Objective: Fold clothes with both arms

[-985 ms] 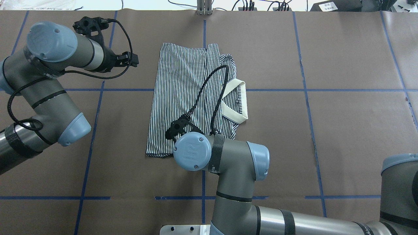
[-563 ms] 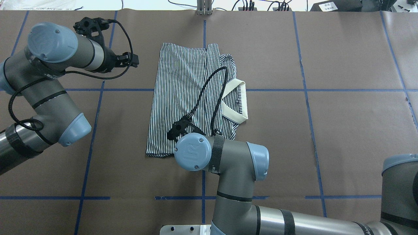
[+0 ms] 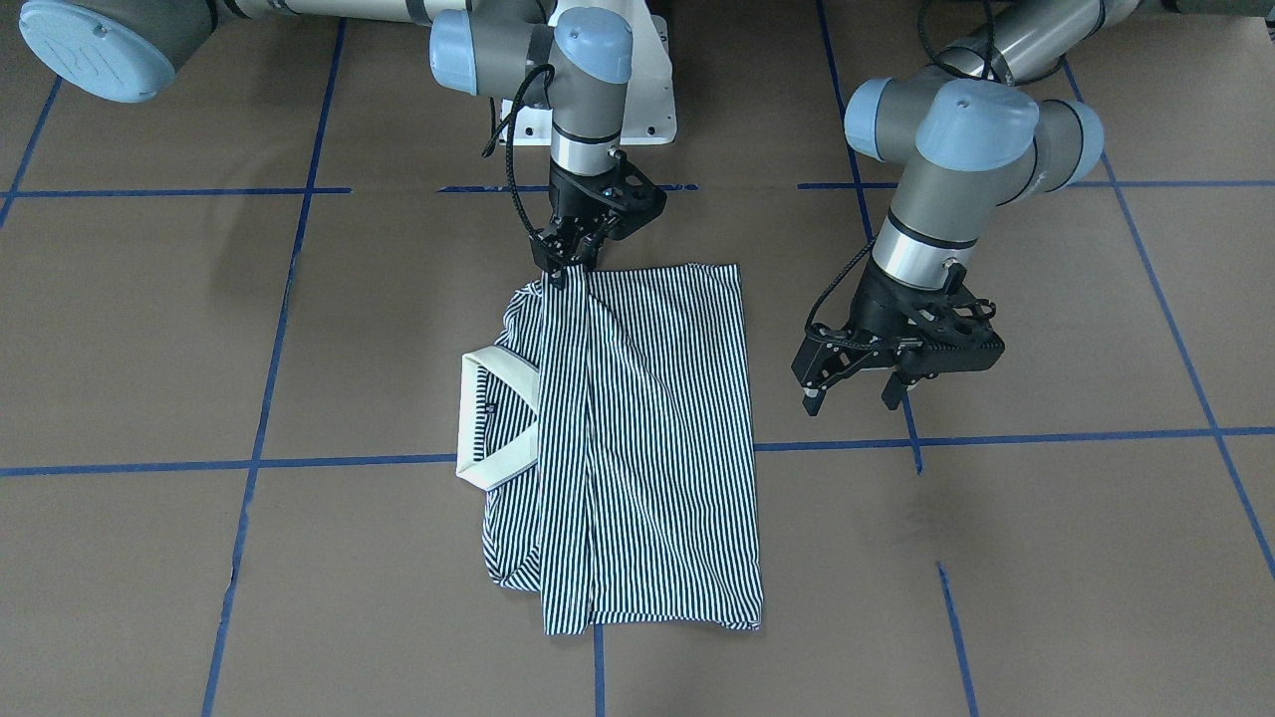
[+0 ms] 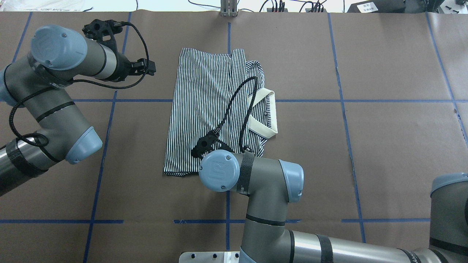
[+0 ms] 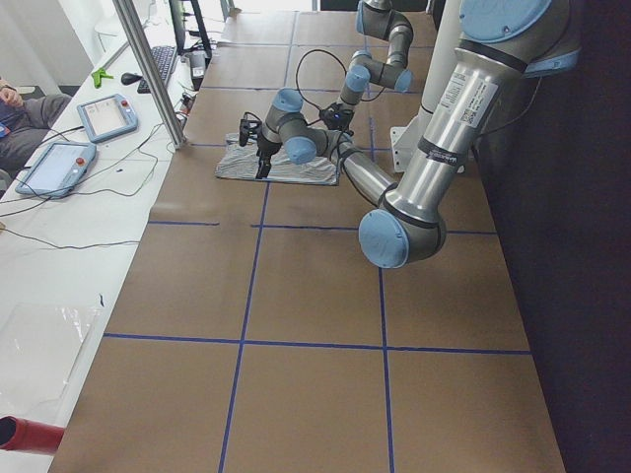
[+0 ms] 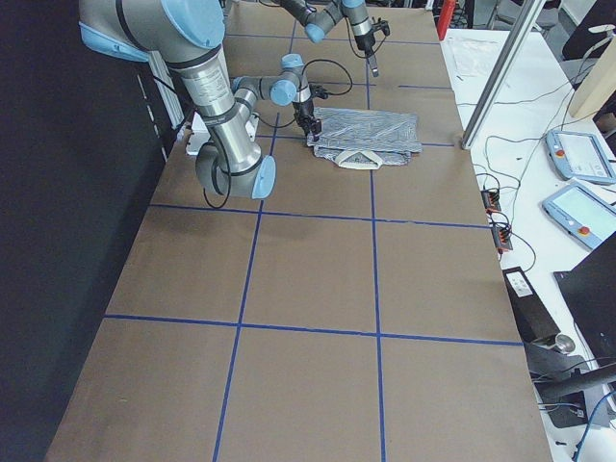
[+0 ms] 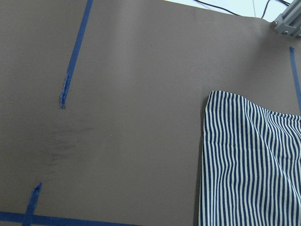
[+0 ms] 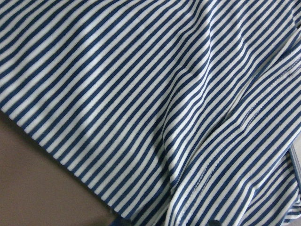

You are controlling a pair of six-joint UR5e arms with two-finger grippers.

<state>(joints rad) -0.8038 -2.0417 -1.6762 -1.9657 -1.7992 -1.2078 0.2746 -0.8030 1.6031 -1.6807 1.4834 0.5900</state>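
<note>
Brown paper table (image 3: pixel 996 558): right claw (image 3: pixel 564 267) vertical, closing on polo shirt (image 3: pixel 657 448) edge; left claw (image 3: pixel 850 400) agape, tilted, alongside.

**Concealed, cropped and illegible items**

1. Right gripper (image 3: pixel 564 267). In the overhead view it is mostly covered by the right arm's wrist cap (image 4: pixel 218 171). In the right wrist view it shows only as two dark, blurred slivers at the bottom edge.
2. Polo shirt (image 4: pixel 204 109). Overhead, its near hem at the right is hidden under the same cap. The right wrist view shows stripes cut off on all four sides, soft in focus at upper left. The left wrist view shows one corner only, cropped at the right and bottom edges.
3. Both side views. The shirt's buttons and the set of either gripper's jaws are too small to tell.
4. Person (image 5: pixel 18 110). Seen in grey clothing beside the table, cut off by the picture's edge.
</note>
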